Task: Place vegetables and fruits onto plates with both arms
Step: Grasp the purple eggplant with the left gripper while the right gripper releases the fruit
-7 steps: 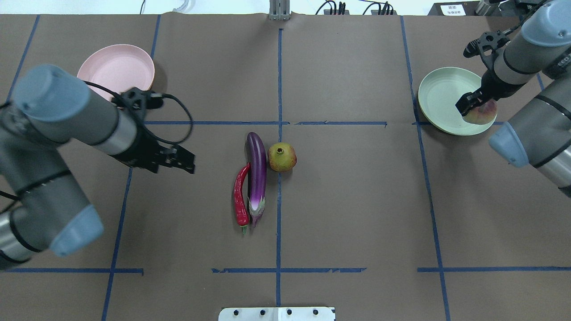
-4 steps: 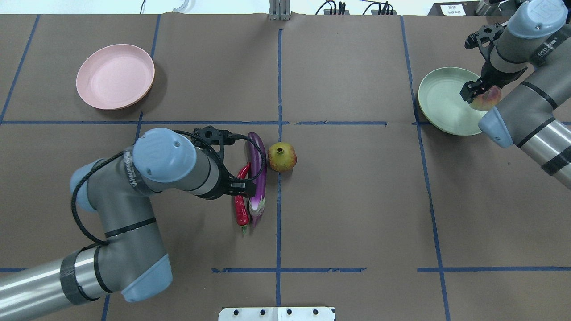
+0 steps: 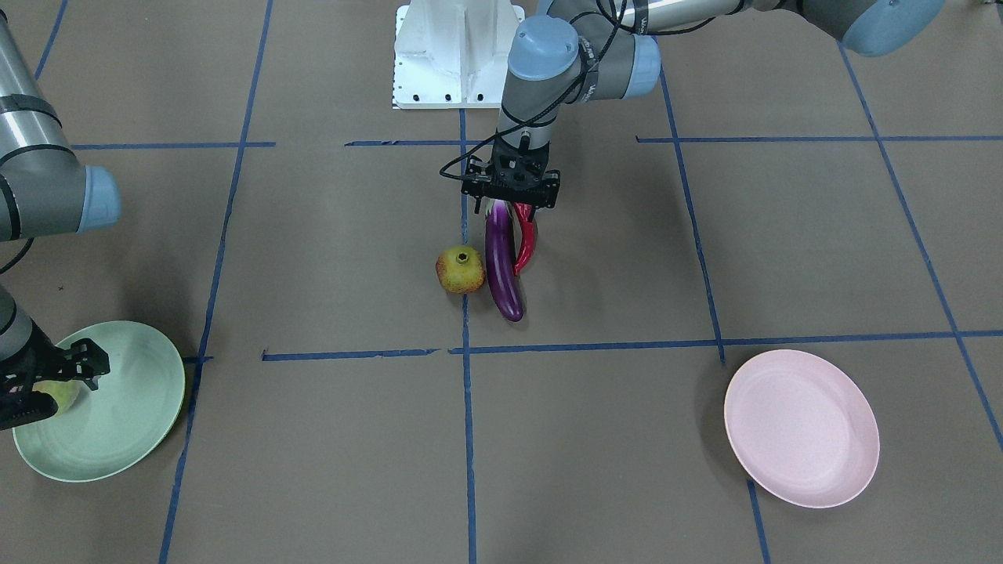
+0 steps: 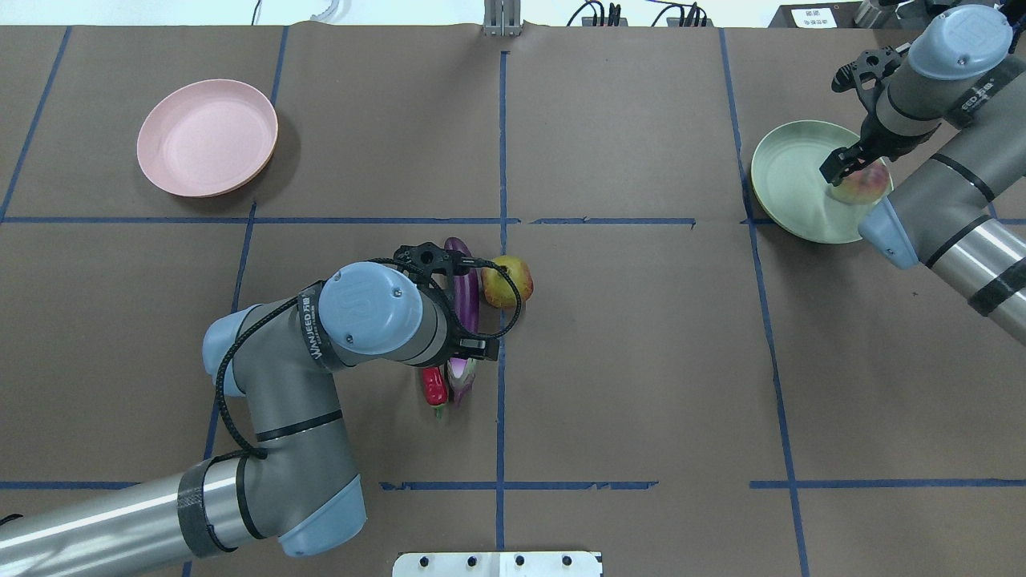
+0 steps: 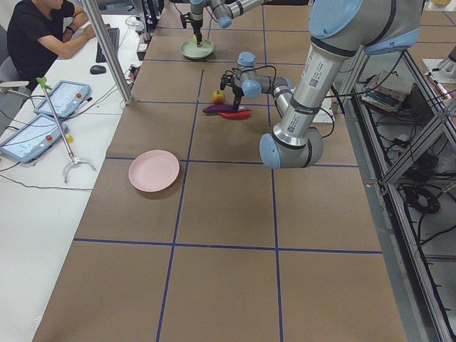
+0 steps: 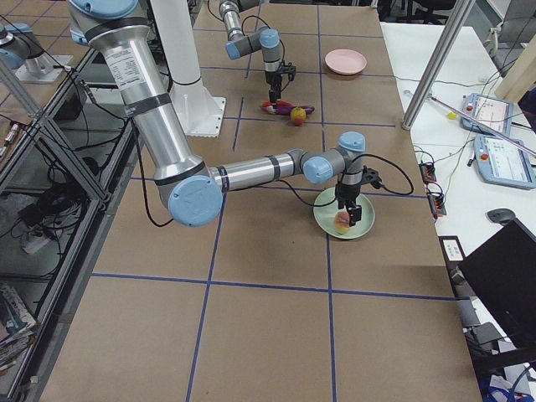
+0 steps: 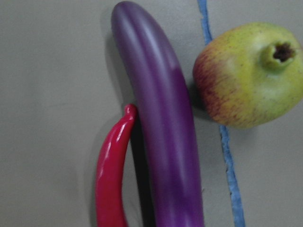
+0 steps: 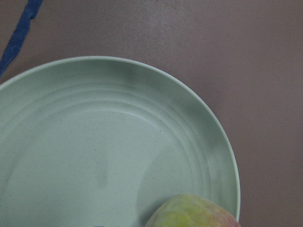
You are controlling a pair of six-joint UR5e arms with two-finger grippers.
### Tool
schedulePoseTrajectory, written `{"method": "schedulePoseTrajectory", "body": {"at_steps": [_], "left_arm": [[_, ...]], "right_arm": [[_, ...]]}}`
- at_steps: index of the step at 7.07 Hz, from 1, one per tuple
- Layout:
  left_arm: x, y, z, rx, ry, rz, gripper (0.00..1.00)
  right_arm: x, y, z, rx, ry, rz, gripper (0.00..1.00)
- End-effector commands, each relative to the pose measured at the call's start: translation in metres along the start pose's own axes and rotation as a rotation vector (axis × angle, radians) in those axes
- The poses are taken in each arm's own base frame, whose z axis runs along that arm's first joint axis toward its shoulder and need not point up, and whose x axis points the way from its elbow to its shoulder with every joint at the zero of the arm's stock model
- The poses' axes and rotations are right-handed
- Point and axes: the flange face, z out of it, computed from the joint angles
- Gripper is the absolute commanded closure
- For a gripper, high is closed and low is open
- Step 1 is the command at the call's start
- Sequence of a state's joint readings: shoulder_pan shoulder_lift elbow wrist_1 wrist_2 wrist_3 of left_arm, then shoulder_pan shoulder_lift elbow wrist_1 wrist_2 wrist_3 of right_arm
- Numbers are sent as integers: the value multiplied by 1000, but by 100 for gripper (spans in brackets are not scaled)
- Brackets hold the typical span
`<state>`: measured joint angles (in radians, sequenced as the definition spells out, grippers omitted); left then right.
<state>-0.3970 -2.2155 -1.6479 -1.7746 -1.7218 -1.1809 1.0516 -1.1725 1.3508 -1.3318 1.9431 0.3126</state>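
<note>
The purple eggplant (image 3: 501,266) lies mid-table with the red chili (image 3: 526,243) against one side and the pomegranate (image 3: 461,269) against the other. All three fill the left wrist view: eggplant (image 7: 165,142), chili (image 7: 111,175), pomegranate (image 7: 246,80). My left gripper (image 3: 511,207) hangs open just above the eggplant's cap end and the chili; overhead, its wrist hides it. My right gripper (image 4: 842,170) is open around the peach (image 4: 864,186), low over the near rim of the green plate (image 4: 789,176). The pink plate (image 4: 207,138) holds nothing.
The white base block (image 3: 458,55) stands at the robot's table edge. Blue tape lines grid the brown table cover. An operator (image 5: 43,35) sits at a side desk with tablets beyond the table's left end.
My left arm swung from near the pink plate to over the eggplant and chili and came down. My right gripper lowered the peach onto the green plate and opened.
</note>
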Motion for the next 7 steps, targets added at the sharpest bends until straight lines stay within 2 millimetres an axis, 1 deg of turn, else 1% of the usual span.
{"method": "schedulePoseTrajectory", "body": {"at_steps": [1, 2, 3, 4, 5, 6, 7], "left_arm": [[13, -9, 14, 0, -19, -2, 19], [14, -9, 17, -2, -23, -4, 30], [13, -9, 22, -6, -31, -4, 50], [16, -11, 19, -2, -24, -4, 90], [18, -11, 17, -1, -20, -3, 100], [20, -16, 9, 9, -9, -8, 100], [16, -33, -14, 43, 13, -23, 100]], "right_arm": [[-6, -4, -9, 25, -10, -11, 0], [-11, -5, -16, 38, -16, -20, 0], [-16, -4, -22, 49, -24, -26, 0], [-32, -4, -33, 63, -59, -30, 0], [-62, -2, -39, 70, -93, 8, 0], [-107, 2, -46, 77, -132, 41, 0], [-149, 9, -56, 84, -173, 74, 0]]}}
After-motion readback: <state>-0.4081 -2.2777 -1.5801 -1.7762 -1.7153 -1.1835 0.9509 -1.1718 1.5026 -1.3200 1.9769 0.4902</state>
